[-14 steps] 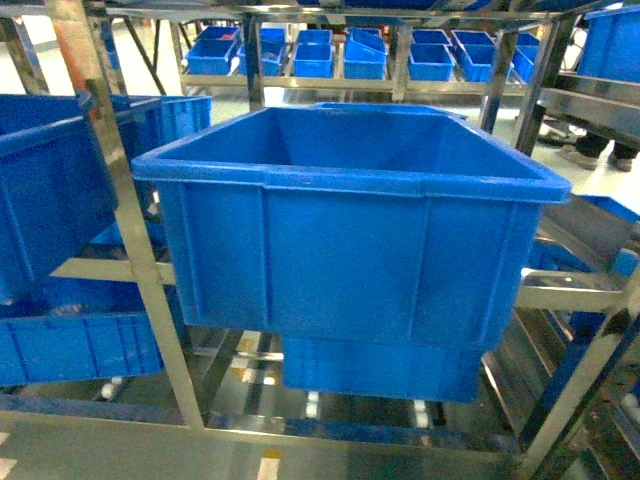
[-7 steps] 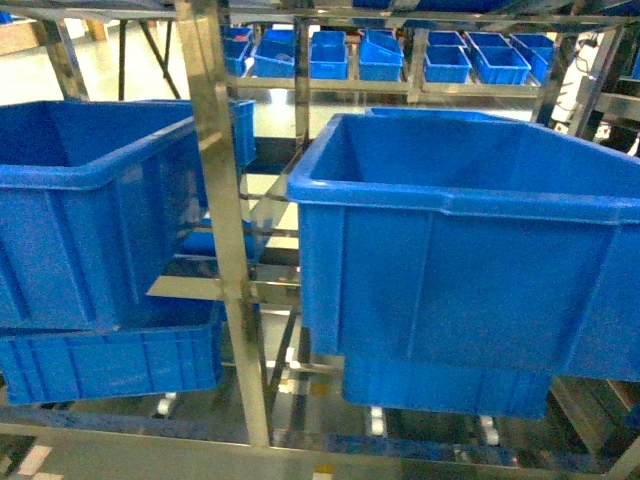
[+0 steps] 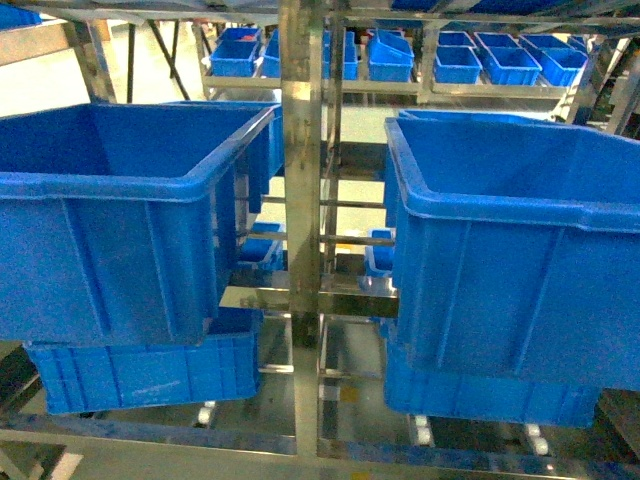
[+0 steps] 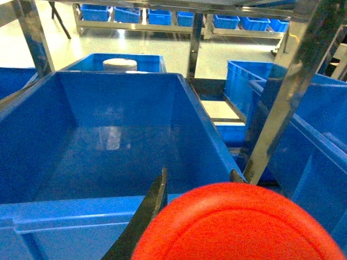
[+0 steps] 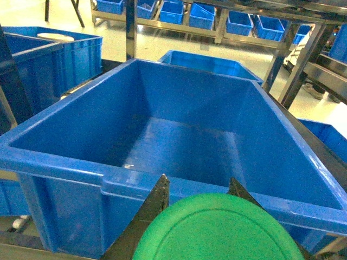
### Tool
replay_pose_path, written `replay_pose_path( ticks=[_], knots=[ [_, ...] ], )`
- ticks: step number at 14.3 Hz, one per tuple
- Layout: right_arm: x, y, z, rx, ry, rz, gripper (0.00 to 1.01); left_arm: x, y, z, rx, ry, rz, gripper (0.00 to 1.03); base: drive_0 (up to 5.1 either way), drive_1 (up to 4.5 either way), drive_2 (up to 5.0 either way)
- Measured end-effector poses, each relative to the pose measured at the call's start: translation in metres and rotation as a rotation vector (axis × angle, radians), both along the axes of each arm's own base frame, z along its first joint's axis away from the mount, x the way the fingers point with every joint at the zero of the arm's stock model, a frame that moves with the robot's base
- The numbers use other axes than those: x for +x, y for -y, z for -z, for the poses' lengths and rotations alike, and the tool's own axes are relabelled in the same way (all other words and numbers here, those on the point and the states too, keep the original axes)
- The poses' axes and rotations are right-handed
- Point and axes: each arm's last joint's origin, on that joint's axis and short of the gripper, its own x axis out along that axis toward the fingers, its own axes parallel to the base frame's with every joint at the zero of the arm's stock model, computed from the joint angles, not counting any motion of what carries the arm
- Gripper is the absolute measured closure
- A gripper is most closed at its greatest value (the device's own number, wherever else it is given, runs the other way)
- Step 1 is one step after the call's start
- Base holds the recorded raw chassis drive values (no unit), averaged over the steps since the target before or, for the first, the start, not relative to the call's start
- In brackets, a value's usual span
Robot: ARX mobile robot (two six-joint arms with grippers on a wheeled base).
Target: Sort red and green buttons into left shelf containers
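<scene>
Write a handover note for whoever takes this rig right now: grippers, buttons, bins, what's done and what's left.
Left gripper: shut on the red button, poised at the near rim of the left bin.
Right gripper: shut on the green button, at the near rim of the right bin.
Both bins look empty inside.
Done: both buttons picked.
Left: release each into its bin.

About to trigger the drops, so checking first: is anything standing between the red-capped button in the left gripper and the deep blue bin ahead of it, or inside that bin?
Nothing visible does. The red-capped button faces the deep blue plastic bin, whose floor looks bare.
</scene>
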Motion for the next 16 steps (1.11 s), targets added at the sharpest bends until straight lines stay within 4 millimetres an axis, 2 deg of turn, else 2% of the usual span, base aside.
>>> replay_pose_path(
  ticks=[4, 5, 7, 10, 12, 14, 15, 16],
  knots=[
    [0.004, -0.004, 0.0, 0.007, -0.009, -0.007, 0.75, 0.0, 0.0, 0.0, -0.001, 0.0, 0.006, 0.76, 0.0, 0.0, 0.0],
    [0.017, -0.008, -0.004, 0.037, -0.019, -0.008, 0.75, 0.0, 0.0, 0.0, 0.0, -0.001, 0.003, 0.76, 0.0, 0.0, 0.0],
    [0.057, -0.015, -0.021, 0.116, -0.021, 0.019, 0.75, 0.0, 0.001, 0.0, -0.001, -0.001, 0.009, 0.76, 0.0, 0.0, 0.0],
    [0.109, -0.027, -0.043, 0.154, -0.003, 0.042, 0.75, 0.0, 0.0, 0.0, 0.0, 0.0, 0.004, 0.76, 0.0, 0.0, 0.0],
    [0.138, -0.028, -0.034, 0.16, -0.012, 0.084, 0.75, 0.0, 0.0, 0.0, -0.001, 0.0, 0.005, 0.76, 0.0, 0.0, 0.0],
    [0.167, -0.016, -0.006, 0.141, -0.118, 0.134, 0.75, 0.0, 0.0, 0.0, 0.0, 0.0, 0.004, 0.76, 0.0, 0.0, 0.0],
    [0.176, -0.008, 0.002, 0.152, -0.145, 0.141, 0.62, 0.0, 0.0, 0.0, -0.001, 0.0, 0.004, 0.76, 0.0, 0.0, 0.0],
    [0.177, -0.003, 0.0, 0.181, -0.125, 0.159, 0.49, 0.0, 0.0, 0.0, -0.001, 0.0, 0.004, 0.76, 0.0, 0.0, 0.0]
  ],
)
